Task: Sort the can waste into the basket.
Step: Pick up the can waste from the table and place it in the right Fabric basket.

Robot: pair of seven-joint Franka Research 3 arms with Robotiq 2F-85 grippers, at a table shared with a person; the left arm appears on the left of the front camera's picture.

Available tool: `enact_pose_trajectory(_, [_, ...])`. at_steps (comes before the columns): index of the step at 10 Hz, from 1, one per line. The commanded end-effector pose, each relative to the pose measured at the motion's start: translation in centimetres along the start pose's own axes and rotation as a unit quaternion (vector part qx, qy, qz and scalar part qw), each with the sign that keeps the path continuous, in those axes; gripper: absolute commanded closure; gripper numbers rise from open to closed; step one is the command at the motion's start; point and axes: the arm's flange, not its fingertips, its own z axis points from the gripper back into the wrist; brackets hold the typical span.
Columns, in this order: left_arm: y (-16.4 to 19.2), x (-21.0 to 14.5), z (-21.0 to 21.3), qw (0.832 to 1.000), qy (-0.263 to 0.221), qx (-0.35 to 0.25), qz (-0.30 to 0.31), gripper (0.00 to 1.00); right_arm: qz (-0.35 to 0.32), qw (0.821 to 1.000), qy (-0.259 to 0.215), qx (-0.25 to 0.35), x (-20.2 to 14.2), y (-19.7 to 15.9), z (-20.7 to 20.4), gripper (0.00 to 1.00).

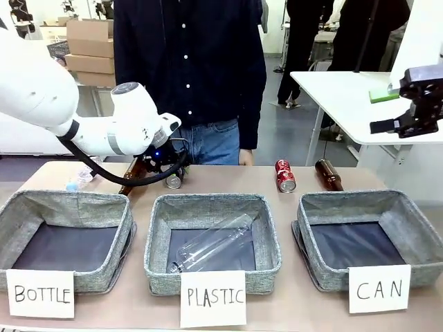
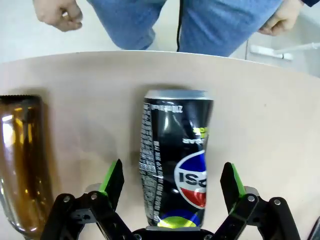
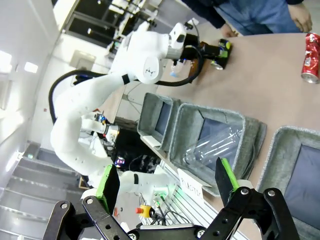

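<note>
Between the jaws of the left gripper (image 2: 172, 169), spread to full width and gripping nothing, you have the black can (image 2: 175, 150). It lies on its side along the gripper's axis, centred in the gap with a little room at each side; I see no contact. Just outside one jaw lies a brown bottle (image 2: 22, 160), close enough to mind on closing.

The right gripper (image 1: 405, 124) hangs high above the table (image 1: 291, 304), jaws also wide apart and empty.

Progress: a clear plastic bottle is already in the PLASTIC basket. The CAN basket (image 1: 360, 198) shows a bare dark bottom and both cans are on the table. Left to do: black can, then red can (image 1: 284, 176), which lies well apart from both pairs of jaws, nearer the CAN basket. From the left jaws that basket sits well apart, beyond the PLASTIC basket (image 1: 208, 203), so I expect a long carry.
</note>
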Motion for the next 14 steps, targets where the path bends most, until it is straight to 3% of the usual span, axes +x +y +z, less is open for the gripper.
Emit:
enact_pose_trajectory(1, [-1.0,0.5,-0.3,1.0,0.006,0.019,0.008,0.0,0.013,1.0,-0.006,0.012,0.3,-0.1,-0.3,0.0])
enact_pose_trajectory(2, [-1.1,0.5,-0.4,1.0,0.006,0.027,0.004,0.6,0.013,1.0,-0.006,0.012,0.3,-0.1,-0.3,0.0])
enact_pose_trajectory(3, [-1.1,0.4,-0.5,1.0,0.006,0.027,0.007,0.6,0.013,1.0,-0.006,0.012,0.3,-0.1,-0.3,0.0])
enact_pose_trajectory(4, [-1.1,0.4,-0.5,1.0,0.005,0.03,0.008,1.0,0.013,1.0,-0.006,0.012,0.3,-0.1,-0.3,0.0])
enact_pose_trajectory(5, [-0.9,0.4,-0.5,0.999,0.005,0.031,0.012,0.65,0.013,1.0,-0.006,0.012,0.3,-0.1,-0.3,0.0])
enact_pose_trajectory(6, [-0.8,0.3,-0.6,0.999,0.004,0.033,0.011,1.0,0.013,1.0,-0.006,0.012,0.3,-0.1,-0.3,0.0])
enact_pose_trajectory(10, [-0.2,0.5,0.1,1.0,0.0,0.024,0.019,1.0,0.013,1.0,-0.006,0.012,0.3,-0.1,-0.3,0.0])
enact_pose_trajectory(11, [0.0,0.6,0.9,1.0,-0.001,0.012,0.028,0.65,0.013,1.0,-0.006,0.012,0.3,-0.1,-0.3,0.0])
enact_pose_trajectory(13, [0.2,1.2,6.1,0.997,0.021,-0.05,0.056,0.65,0.013,1.0,-0.006,0.012,0.3,-0.1,-0.3,0.0])
enact_pose_trajectory(14, [0.8,1.1,12.5,0.992,0.025,-0.108,0.063,0.65,0.013,1.0,-0.006,0.012,0.3,-0.1,-0.3,0.0])
